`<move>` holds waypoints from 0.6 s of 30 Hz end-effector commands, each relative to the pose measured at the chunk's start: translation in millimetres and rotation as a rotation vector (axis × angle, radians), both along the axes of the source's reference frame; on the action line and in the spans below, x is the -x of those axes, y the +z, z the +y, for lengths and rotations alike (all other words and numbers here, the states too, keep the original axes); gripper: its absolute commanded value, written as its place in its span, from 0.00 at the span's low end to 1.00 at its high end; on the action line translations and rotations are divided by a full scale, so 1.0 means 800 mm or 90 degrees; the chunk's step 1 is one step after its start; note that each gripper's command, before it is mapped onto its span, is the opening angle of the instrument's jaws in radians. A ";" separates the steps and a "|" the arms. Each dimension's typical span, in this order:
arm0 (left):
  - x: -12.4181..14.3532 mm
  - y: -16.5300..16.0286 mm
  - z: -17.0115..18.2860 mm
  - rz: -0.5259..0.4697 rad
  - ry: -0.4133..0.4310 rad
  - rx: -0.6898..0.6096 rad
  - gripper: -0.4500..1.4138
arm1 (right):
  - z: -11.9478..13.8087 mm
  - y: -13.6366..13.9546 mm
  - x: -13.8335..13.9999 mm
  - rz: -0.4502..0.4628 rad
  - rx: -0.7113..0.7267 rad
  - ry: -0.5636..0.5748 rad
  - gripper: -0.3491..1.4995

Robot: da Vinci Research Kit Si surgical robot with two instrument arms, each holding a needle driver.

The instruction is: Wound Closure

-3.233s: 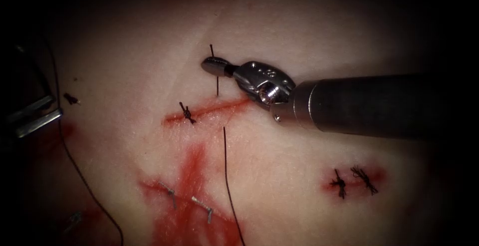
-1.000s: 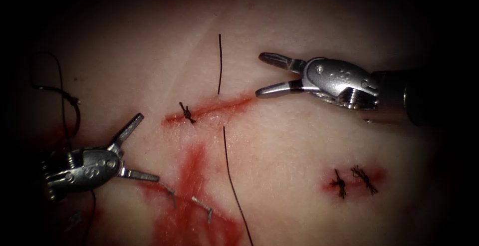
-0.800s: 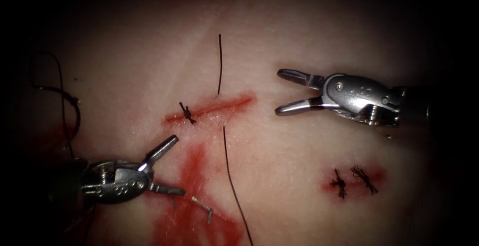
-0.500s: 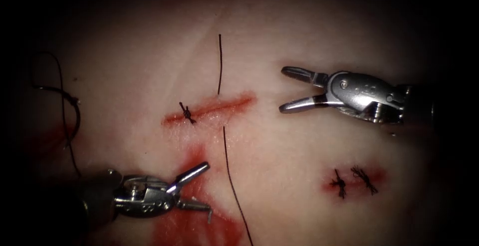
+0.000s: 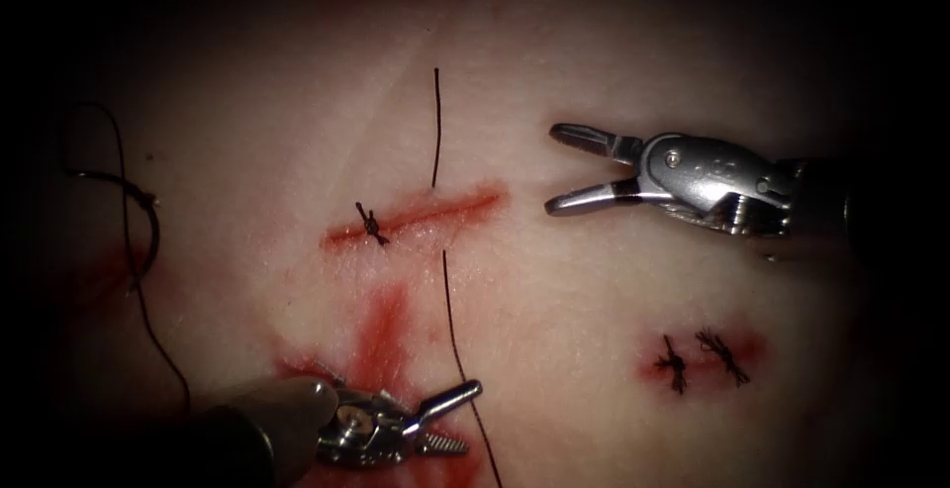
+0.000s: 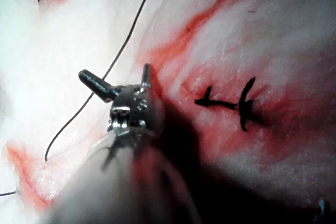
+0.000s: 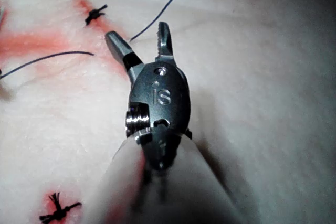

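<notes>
Lying loose left of cut [image 5: 416, 216]: needle [image 5: 139, 213] | left hand [image 5: 447, 417] agape, empty; right hand [image 5: 556, 166] agape, empty

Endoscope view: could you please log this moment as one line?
left claw: open, empty, by thread | right claw: open, empty | needle: on tissue, left of cut

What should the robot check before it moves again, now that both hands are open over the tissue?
1. Left hand open, holding nothing: ok.
2. Right hand open, holding nothing, right of the cut: ok.
3. Needle lying on the tissue left of the cut, seemingly not stuck in: ok.
4. Thread through the cut, one end above it and one below, neither held: ok.
5. Lower thread end sitting between the left hand's jaws: cannot tell.
6. Knot sitting on the cut: ok.
</notes>
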State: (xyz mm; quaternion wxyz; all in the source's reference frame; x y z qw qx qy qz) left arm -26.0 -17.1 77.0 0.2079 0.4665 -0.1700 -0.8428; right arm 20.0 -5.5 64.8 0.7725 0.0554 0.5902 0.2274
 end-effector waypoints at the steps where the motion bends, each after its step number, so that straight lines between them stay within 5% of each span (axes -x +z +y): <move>1: 0.0010 0.0009 -0.0004 -0.001 0.004 0.006 0.68 | -0.0004 0.0008 -0.0009 0.001 0.000 -0.001 0.89; 18: 0.0058 -0.0020 -0.0041 -0.031 0.046 0.030 0.64 | -0.0008 0.0018 -0.0016 0.002 0.007 -0.001 0.88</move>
